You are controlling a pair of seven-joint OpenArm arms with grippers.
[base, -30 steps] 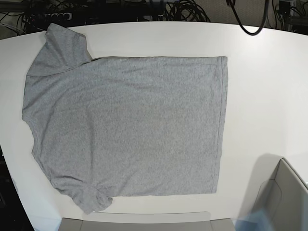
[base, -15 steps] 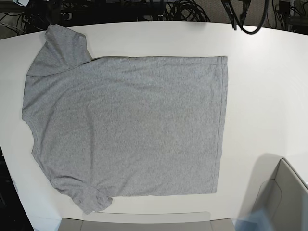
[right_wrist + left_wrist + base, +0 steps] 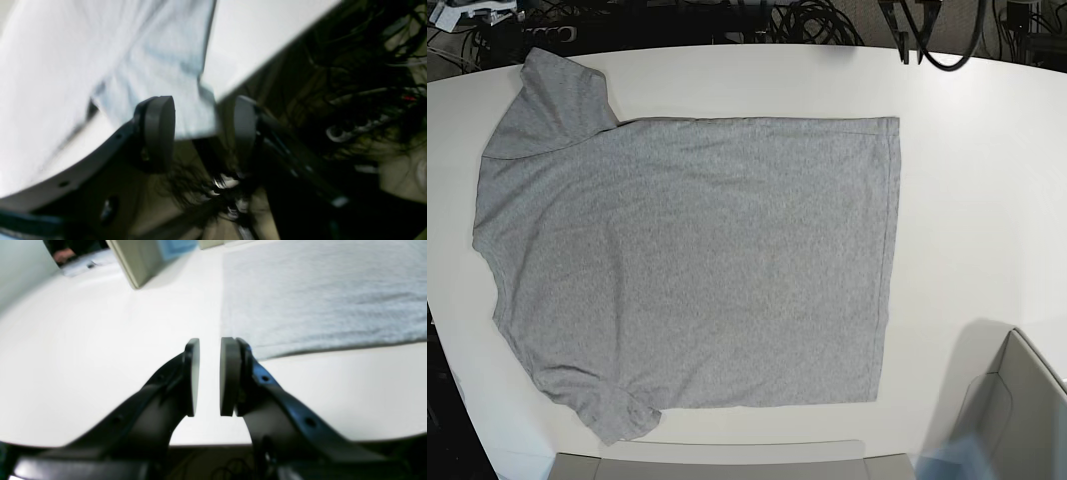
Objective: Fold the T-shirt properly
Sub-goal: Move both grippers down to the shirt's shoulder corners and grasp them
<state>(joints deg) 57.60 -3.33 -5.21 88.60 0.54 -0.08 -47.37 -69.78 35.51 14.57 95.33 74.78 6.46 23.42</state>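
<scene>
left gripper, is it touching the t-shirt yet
Apart. The left wrist view shows the left gripper with its fingers parted over bare white table, the T-shirt hem corner lying just beyond them.

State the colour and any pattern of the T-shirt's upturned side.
Plain heather grey, with no print or lettering showing on the T-shirt. The base view shows it best.

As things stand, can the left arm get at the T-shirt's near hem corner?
Probably yes: the left gripper is open, and only bare table lies between it and the T-shirt corner.
</scene>
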